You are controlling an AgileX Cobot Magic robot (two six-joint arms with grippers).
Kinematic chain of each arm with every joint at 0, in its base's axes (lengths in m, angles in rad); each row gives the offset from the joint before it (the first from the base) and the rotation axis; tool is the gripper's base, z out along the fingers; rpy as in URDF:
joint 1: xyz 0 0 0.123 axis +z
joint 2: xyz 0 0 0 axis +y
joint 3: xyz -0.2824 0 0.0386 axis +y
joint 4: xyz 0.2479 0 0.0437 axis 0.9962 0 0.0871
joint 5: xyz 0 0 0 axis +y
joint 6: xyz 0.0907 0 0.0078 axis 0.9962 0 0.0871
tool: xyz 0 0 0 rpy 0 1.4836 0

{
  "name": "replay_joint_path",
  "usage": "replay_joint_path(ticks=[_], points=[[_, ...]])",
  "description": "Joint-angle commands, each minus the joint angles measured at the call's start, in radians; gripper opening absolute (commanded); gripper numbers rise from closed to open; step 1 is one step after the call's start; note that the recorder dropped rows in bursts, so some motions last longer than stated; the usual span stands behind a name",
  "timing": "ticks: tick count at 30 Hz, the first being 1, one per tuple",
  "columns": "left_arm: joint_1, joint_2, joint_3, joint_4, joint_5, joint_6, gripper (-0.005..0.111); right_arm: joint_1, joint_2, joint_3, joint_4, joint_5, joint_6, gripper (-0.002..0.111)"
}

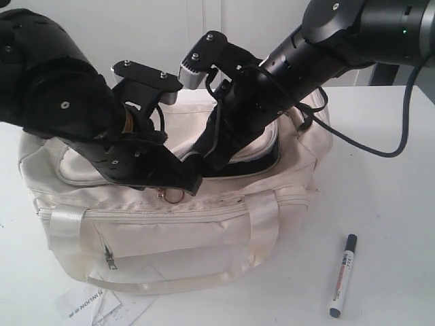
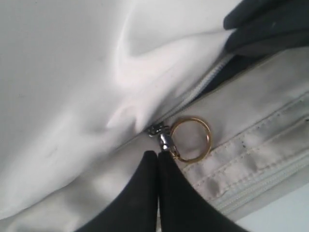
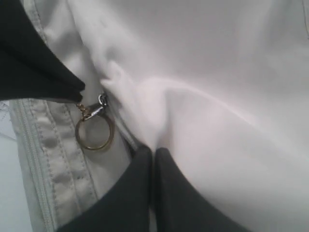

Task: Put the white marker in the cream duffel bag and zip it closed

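The cream duffel bag [image 1: 177, 231] lies on the white table, its top zip partly open with black lining [image 1: 262, 157] showing. The white marker [image 1: 342, 275], black-capped, lies on the table to the right of the bag's front, apart from both grippers. My left gripper [image 1: 194, 187] [image 2: 158, 153] is shut, its tips on the silver clasp of the zipper pull [image 2: 165, 141] with its gold ring [image 1: 173, 195]. My right gripper [image 1: 207, 163] [image 3: 152, 151] is shut on a pinched fold of the top flap [image 3: 203, 121], just beside that pull [image 3: 96, 110].
A printed paper sheet [image 1: 88, 302] pokes out from under the bag's front left corner. A black cable [image 1: 367, 146] loops from the right arm over the table [image 1: 394, 204]. The bag's strap handle [image 1: 163, 282] hangs along its front.
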Motion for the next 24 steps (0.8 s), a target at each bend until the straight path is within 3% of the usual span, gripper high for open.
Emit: replay_joint_path(ticks=[1,10,19,24], points=[[-0.007,-0.021,-0.002,0.027,0.037,0.009,0.0,-0.006,-0.014,-0.001,0.005,-0.006,0.007,0.0],[-0.007,-0.098,-0.002,0.157,0.206,0.016,0.0,-0.006,-0.014,-0.001,0.005,-0.008,0.01,0.0],[-0.007,-0.105,0.005,0.162,0.231,0.042,0.0,-0.006,-0.014,-0.001,0.005,-0.008,0.012,0.0],[-0.007,-0.101,0.062,0.092,0.186,0.065,0.0,-0.006,-0.014,-0.001,0.005,-0.004,0.013,0.0]])
